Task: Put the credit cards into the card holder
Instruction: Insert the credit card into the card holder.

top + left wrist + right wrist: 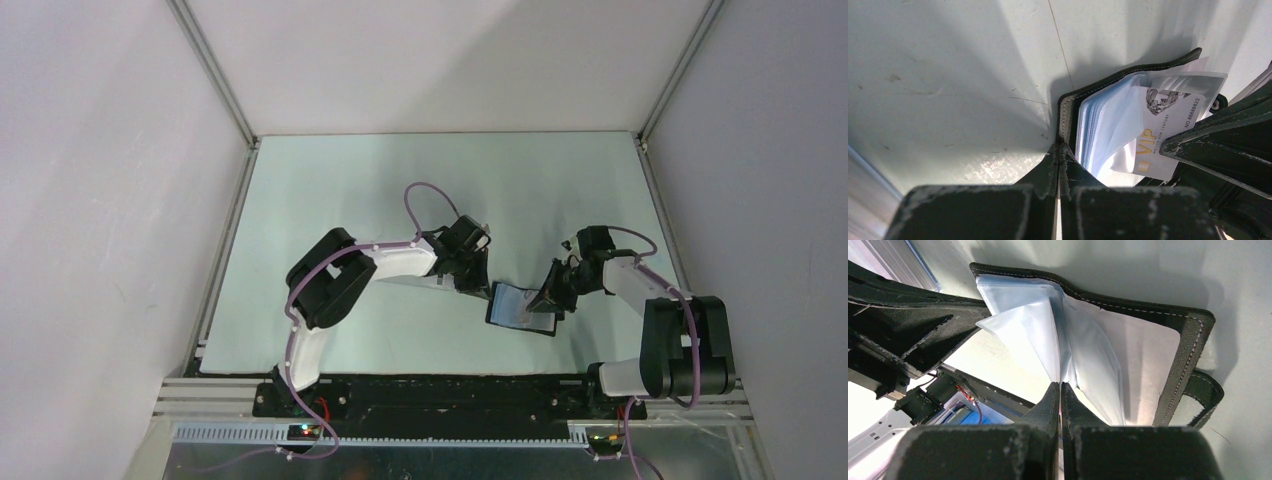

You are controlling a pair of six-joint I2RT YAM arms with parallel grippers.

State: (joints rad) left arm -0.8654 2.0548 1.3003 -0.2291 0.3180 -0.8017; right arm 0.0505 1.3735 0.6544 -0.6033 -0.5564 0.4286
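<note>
Here, pale table (400, 190), white walls (100, 200), card holder (520, 308)

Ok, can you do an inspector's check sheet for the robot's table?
Surface: pale green table mat, with a few small scuffs.
Job's things: the card holder lies open between the claws with its pale pockets fanned out. One white credit card marked VIP sits among them, partly sticking out. No loose cards seen.
Clutter: a clear, flat plastic case under the left arm.
Claws: left claw is shut on the card holder's black edge. Right claw is shut on the pockets.
Cables: purple cables loop along both arms, away from the card holder.
Surroundings: white walls and metal frame rails.
</note>
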